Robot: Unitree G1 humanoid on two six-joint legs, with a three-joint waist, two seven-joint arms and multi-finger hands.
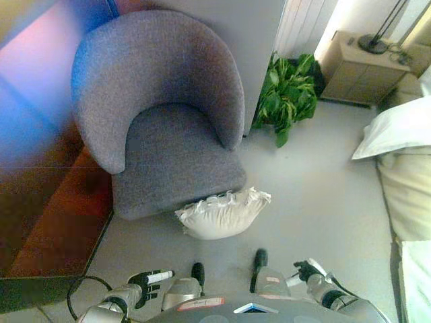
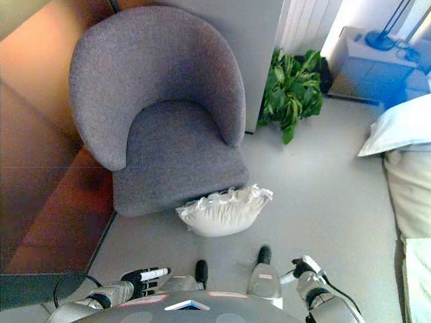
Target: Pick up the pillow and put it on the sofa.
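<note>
A white frilled pillow [image 1: 222, 212] lies on the pale floor, leaning against the front edge of a grey tub armchair [image 1: 161, 114]. The chair's seat [image 2: 176, 151] holds nothing. My left hand [image 1: 149, 282] shows low at the bottom left, fingers straight with a white tip pointing right, well short of the pillow. My right hand [image 1: 308, 270] sits at the bottom right, dark with a white cover; its fingers are too small to read. Neither hand touches the pillow.
A green potted plant [image 1: 288, 94] stands right of the chair beside a grey wall panel. A bedside cabinet [image 1: 363, 67] with a lamp base is at the back right. A bed with white pillow [image 1: 397, 128] runs along the right edge. A raised brown wooden surface [image 1: 54, 215] lies left.
</note>
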